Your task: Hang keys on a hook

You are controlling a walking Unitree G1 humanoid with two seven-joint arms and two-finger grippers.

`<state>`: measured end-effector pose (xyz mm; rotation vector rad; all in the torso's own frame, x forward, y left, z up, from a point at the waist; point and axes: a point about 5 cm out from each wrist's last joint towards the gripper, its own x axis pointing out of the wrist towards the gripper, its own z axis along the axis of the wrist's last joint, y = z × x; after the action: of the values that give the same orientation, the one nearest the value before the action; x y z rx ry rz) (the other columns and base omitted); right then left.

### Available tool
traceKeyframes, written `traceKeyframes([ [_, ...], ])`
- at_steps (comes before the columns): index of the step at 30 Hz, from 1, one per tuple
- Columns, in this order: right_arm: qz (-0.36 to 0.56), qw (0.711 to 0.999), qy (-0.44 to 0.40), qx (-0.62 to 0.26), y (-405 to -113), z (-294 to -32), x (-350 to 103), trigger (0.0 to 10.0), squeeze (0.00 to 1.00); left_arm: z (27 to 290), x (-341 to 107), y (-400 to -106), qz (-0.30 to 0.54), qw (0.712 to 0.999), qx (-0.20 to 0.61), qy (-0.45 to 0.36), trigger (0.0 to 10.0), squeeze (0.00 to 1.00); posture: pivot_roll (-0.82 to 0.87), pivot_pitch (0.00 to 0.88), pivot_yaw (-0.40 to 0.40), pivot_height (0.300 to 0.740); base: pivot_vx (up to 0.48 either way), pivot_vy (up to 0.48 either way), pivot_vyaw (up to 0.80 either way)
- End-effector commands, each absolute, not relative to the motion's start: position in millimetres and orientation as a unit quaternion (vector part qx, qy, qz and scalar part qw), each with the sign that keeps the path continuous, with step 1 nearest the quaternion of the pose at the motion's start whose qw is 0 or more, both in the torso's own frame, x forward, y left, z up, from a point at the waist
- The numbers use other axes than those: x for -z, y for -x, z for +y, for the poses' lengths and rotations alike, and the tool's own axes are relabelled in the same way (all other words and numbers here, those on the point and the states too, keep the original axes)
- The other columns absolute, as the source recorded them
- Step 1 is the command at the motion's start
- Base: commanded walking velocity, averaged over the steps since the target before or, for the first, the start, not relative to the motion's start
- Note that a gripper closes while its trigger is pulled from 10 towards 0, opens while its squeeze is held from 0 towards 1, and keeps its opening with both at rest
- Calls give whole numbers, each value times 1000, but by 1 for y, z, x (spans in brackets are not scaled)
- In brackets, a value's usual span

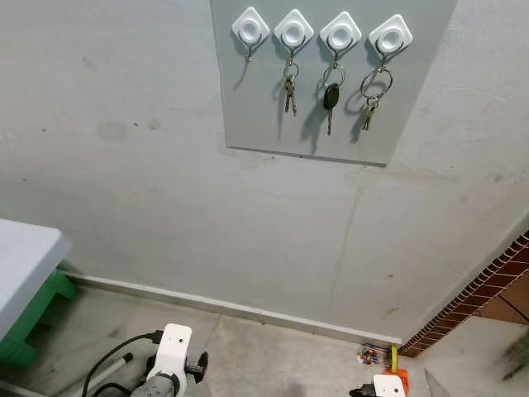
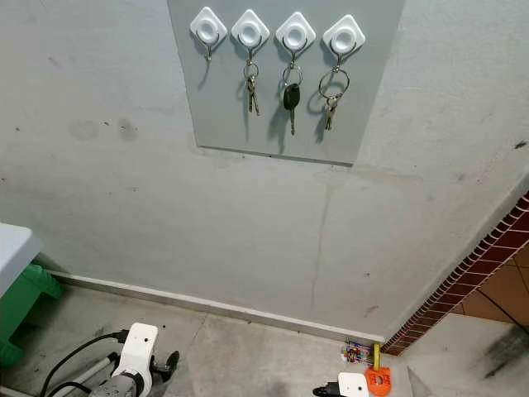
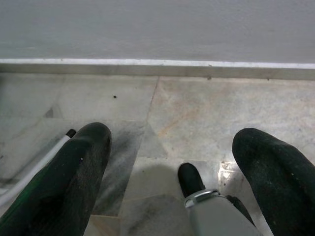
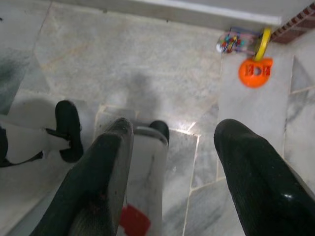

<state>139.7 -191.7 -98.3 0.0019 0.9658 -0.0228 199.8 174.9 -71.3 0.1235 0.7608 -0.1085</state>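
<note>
**Four hooks on the board, three loaded**

Four white diamond-shaped wall hooks in a row on a grey rectangular board (image 1: 264, 116) fixed to the pale plaster wall (image 1: 165, 198); board's top edge cut off. Leftmost hook (image 1: 250, 28) bare. Second hook (image 1: 293, 33) carrying a small bunch of brass keys (image 1: 290, 89). Third hook (image 1: 340, 35) carrying a black-headed key on a ring (image 1: 331, 98). Fourth hook (image 1: 391, 38) carrying a large steel ring with small keys (image 1: 374, 95). Fine detail of the keys too small to make out.

Left tool (image 3: 172, 162) hanging low over the grey marble floor (image 3: 206, 108), black fingers (image 3: 74, 177) spread wide, nothing between them but floor and what looks like a robot foot. In the head views its white wrist housing (image 1: 169, 351) and a black cable visible, fingers beside the housing.

Right tool (image 4: 170, 162) likewise low, fingers (image 4: 256, 177) wide apart and empty; wrist housing (image 1: 388, 386) barely inside the frame.

Orange round plastic object (image 4: 255, 73) and a small multicoloured item (image 4: 234, 42) on the floor by the skirting, near the red brick edge (image 1: 479, 289); identity of both unclear. Corner of a white desk (image 1: 25, 256) on green legs at far left, mostly cut off.
</note>
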Motion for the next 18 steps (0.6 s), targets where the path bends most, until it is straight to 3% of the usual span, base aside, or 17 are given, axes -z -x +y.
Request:
traceKeyframes([
  [1,458,889,7,4,-141,-190,98,10000,0,180,72,-198,374,924,46,-62,10000,0,-86,39,63,740,0,0,0],
  [14,451,892,16,14,-146,-197,95,10000,0,177,72,-198,372,926,47,-56,10000,0,-83,26,39,740,0,0,0],
  [15,449,894,9,5,-147,-201,93,10000,0,171,73,-197,373,926,43,-41,10000,0,-62,0,-20,740,0,0,0],
  [18,446,895,-8,-3,-152,-206,91,10000,0,166,74,-196,374,927,30,-23,10000,0,-58,0,-31,740,0,0,0],
])
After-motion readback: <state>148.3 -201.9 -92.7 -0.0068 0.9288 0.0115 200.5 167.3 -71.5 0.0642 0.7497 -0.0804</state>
